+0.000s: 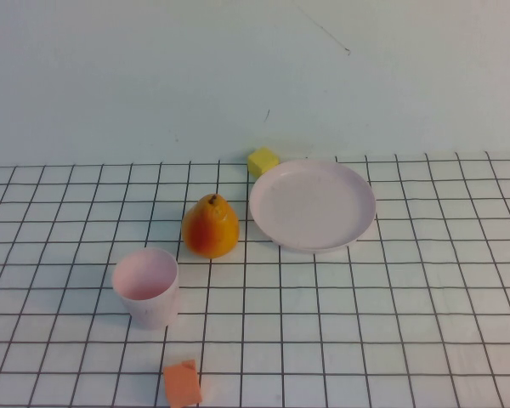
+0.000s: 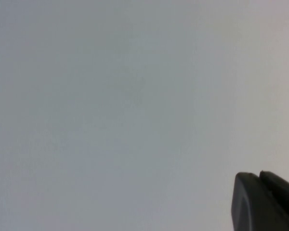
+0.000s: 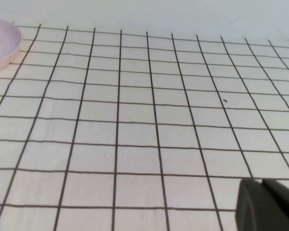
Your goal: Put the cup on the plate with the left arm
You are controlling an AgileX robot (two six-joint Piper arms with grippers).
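The orange block lies nearest; behind it the cup stands upright on the table; a pear just beyond could be knocked over en route to the plate. Left hand and right hand barely show; both are closed and empty. No writing visible.

Pear: orange-yellow with a red blush, upright, stem up, mid-table.
Yellow block: small cube, at the far edge of the gridded cloth.
Orange block: flat, tilted, near the front edge.
Table: white cloth, black grid lines.
Wall: plain, pale.
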